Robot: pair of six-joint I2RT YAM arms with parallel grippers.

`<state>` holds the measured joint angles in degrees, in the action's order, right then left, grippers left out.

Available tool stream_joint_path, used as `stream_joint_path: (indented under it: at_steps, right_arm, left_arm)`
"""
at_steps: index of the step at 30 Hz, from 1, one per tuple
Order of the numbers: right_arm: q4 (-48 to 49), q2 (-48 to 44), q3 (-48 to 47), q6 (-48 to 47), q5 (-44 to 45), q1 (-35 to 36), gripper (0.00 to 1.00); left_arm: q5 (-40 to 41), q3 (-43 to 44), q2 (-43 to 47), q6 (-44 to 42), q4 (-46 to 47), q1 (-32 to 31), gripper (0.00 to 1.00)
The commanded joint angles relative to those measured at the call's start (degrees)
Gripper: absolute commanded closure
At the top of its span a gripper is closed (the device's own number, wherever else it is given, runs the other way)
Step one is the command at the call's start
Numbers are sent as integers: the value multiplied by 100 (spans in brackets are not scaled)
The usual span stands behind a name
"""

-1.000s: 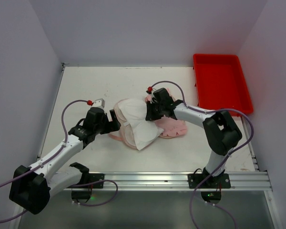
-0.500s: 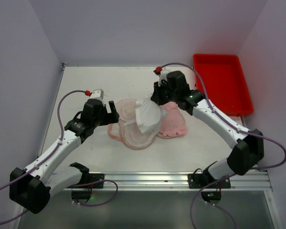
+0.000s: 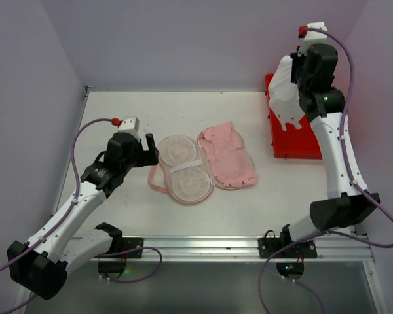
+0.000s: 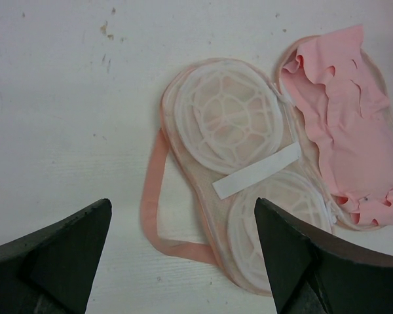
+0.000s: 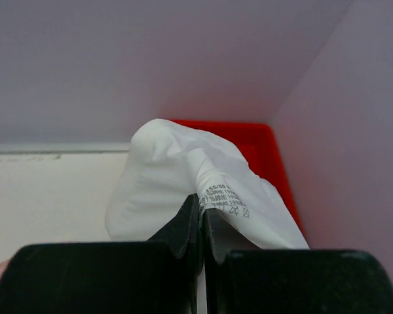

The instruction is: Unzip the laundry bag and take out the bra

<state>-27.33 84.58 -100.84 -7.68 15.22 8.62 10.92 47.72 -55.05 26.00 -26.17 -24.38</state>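
Right wrist only: care label (image 5: 226,199) on bra (image 5: 164,176), right pincer (image 5: 201,219) clamped there. Left pincer (image 4: 182,219) apart near laundry bag (image 4: 229,124).

This is a robotics lab test cell. A scuffed white worktop (image 3: 131,111) is boxed in on three sides by plain pale lilac walls (image 3: 183,39). A left arm (image 3: 72,209) and a right arm (image 3: 334,157), both jointed white-and-black machines, are bolted to an aluminium rail (image 3: 203,247) at its near edge. Purple cables (image 3: 74,167) loop along them, and a red plastic tray (image 3: 298,140) sits in the far right corner.
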Motion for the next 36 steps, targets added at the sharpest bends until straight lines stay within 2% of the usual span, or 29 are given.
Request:
stream_joint_path:
  at_steps: [1, 5, 9, 13, 17, 20, 23, 25, 26, 27, 28, 31, 34, 36]
  right_arm:
    - [298, 864, -682, -559, 1096, -377, 100]
    - [869, 1578, -841, -523, 1088, -721, 100]
    - [1677, 2036, -297, -936, 1001, -836, 100]
    - [1397, 2396, 63, -543, -16, -1239, 100]
    - [1345, 2678, 380, -366, -274, -1433, 98]
    - [1064, 2853, 311, 125, -598, -1644, 95]
    - [713, 3073, 74, 513, -512, -1811, 92]
    - [502, 3152, -110, 724, -433, -1855, 84]
    - [388, 3170, -216, 890, -398, -1864, 74]
    - [65, 3188, -348, 1178, -310, -1856, 59]
    - [-130, 3205, -653, 1355, -231, -1855, 39]
    - [-615, 3005, -876, 1873, -230, -1803, 31]
    - [-309, 2083, -134, 2200, -440, -1532, 25]
    - [-28, 1310, 317, 2341, -634, -1146, 16]
  left_arm:
    - [34, -158, 64, -271, 173, 56, 6]
    - [-98, -193, -41, -384, 192, 56, 6]
    - [-81, -211, -33, -438, 191, 65, 6]
    - [-169, -255, -94, -429, 244, 100, 6]
    - [-248, -255, -138, -438, 244, 144, 6]
    - [-344, -272, -147, -438, 262, 188, 6]
    - [-353, -307, -147, -429, 244, 206, 6]
    - [-362, -325, -121, -420, 253, 206, 6]
    - [-354, -325, -112, -420, 244, 214, 6]
    - [-362, -334, -120, -411, 253, 215, 6]
    - [-354, -334, -112, -411, 253, 215, 6]
    - [-432, -334, -138, -350, 297, 223, 6]
    - [-634, -352, -260, -201, 376, 215, 5]
    - [-722, -317, -366, -17, 402, 215, 5]
